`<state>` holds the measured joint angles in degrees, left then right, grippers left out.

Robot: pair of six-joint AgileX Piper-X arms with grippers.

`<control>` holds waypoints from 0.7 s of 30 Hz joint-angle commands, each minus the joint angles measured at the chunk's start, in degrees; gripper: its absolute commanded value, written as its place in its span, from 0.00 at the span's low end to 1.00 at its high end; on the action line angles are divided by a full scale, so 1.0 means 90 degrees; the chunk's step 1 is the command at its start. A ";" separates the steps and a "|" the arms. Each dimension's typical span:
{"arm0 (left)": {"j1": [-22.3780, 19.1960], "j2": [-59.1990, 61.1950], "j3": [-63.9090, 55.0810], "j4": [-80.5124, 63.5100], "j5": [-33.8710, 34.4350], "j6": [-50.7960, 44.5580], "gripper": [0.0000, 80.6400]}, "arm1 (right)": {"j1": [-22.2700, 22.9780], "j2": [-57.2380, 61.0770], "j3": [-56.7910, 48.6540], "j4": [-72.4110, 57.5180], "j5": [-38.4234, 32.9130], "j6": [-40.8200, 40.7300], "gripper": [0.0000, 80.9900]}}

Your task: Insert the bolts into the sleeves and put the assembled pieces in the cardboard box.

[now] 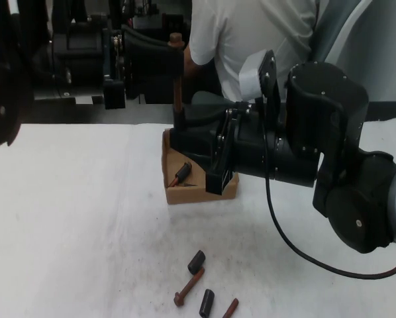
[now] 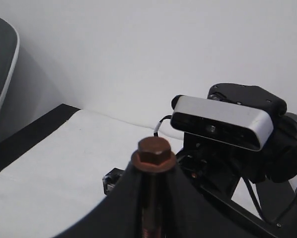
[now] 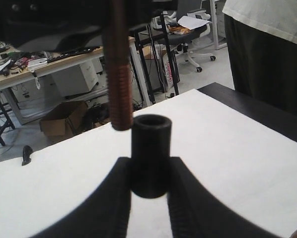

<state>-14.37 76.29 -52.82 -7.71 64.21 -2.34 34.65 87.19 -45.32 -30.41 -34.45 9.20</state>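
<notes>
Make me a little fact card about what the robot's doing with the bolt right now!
Left gripper: jaws shut on a rusty brown hex-head metal bolt, held upright
Right gripper: jaws shut on a black cylindrical sleeve
Bolt tip: close to the sleeve's open end, not inside yet
Brown cardboard box: one assembled piece inside
White bench: two loose bolts, two loose sleeves
</notes>
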 commanded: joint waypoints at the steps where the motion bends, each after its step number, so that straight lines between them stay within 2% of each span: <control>1: 0.0007 0.0008 -0.0044 -0.0076 -0.0236 0.0221 0.00 | 0.0016 -0.0178 -0.0027 -0.0223 -0.0318 -0.0016 0.01; 7: 0.0007 0.0008 -0.0080 -0.0125 -0.0417 0.0189 0.00 | 0.0016 -0.0178 -0.0027 -0.0223 -0.0522 0.0037 0.01; 14: 0.0007 0.0008 -0.0101 -0.1206 -0.0417 -0.0733 0.00 | 0.0016 -0.0178 -0.0027 0.0053 -0.0551 0.0037 0.01; 21: 0.0007 0.0051 -0.0086 -0.1217 -0.0339 -0.0881 0.00 | 0.0027 -0.0178 -0.0027 0.0067 -0.0551 0.0025 0.01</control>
<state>-14.32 76.53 -53.15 -17.78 60.82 -9.23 34.81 86.32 -45.32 -29.74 -38.94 9.60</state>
